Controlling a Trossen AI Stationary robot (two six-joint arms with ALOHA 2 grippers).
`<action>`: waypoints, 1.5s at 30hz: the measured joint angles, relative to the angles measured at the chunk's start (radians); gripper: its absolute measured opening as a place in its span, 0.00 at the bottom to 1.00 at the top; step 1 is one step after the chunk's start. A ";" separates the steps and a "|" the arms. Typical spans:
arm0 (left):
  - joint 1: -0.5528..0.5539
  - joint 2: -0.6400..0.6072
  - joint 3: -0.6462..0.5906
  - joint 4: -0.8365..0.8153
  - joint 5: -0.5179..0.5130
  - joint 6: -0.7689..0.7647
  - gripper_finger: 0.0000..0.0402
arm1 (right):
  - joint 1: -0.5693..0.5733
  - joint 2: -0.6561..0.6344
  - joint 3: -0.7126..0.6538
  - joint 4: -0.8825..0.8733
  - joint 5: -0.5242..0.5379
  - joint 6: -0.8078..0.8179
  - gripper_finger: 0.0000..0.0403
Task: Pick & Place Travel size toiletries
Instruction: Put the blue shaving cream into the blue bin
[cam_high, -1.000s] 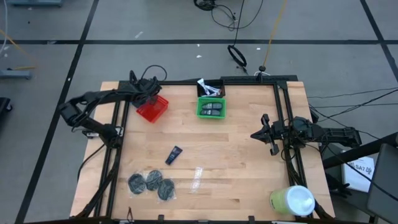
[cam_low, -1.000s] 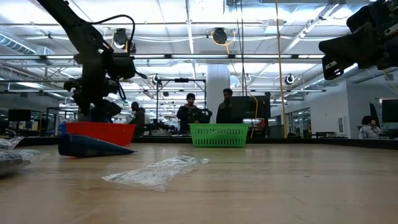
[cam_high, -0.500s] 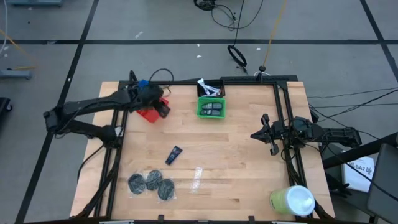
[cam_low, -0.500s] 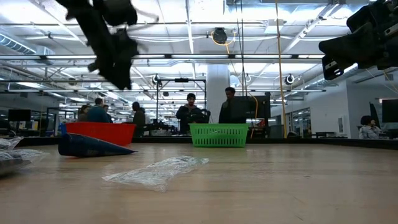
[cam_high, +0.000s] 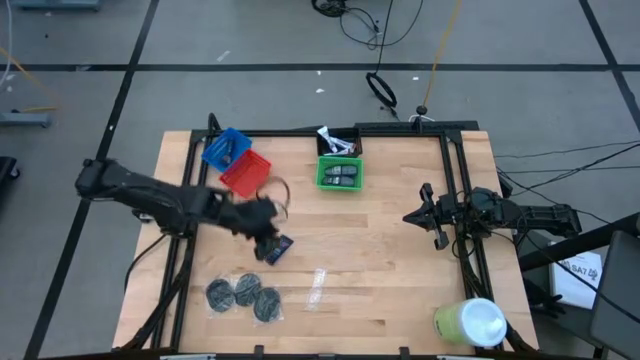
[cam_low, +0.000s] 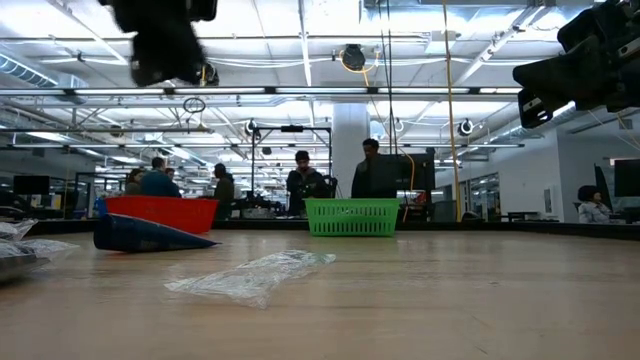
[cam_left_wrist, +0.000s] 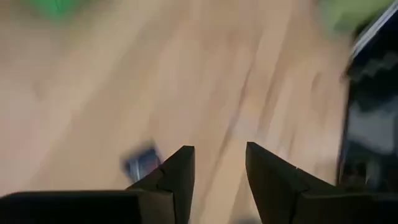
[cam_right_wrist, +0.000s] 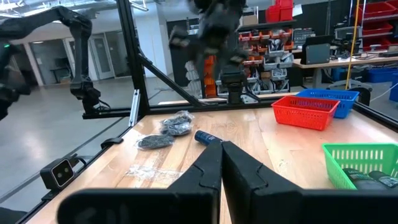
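High view: the left gripper (cam_high: 268, 222) hangs left of centre, just above the dark blue tube (cam_high: 279, 247), fingers apart with nothing between them. The tube lies flat on the table (cam_high: 380, 260), below the red basket (cam_high: 245, 175). It looks light, thin and slippery; pinching across its narrow edges seems best. The right gripper (cam_high: 422, 213) waits at right, closed and empty.
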 joint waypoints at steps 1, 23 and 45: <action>-0.039 0.029 0.009 -0.028 -0.013 -0.035 0.34 | 0.000 0.000 0.000 0.000 0.000 0.000 0.00; -0.145 0.657 0.464 -0.560 -0.071 -0.219 0.33 | 0.000 0.000 0.000 0.014 0.000 0.000 0.00; -0.026 0.748 0.382 -0.608 0.071 -0.184 0.65 | 0.000 0.000 0.000 0.015 0.000 0.000 0.00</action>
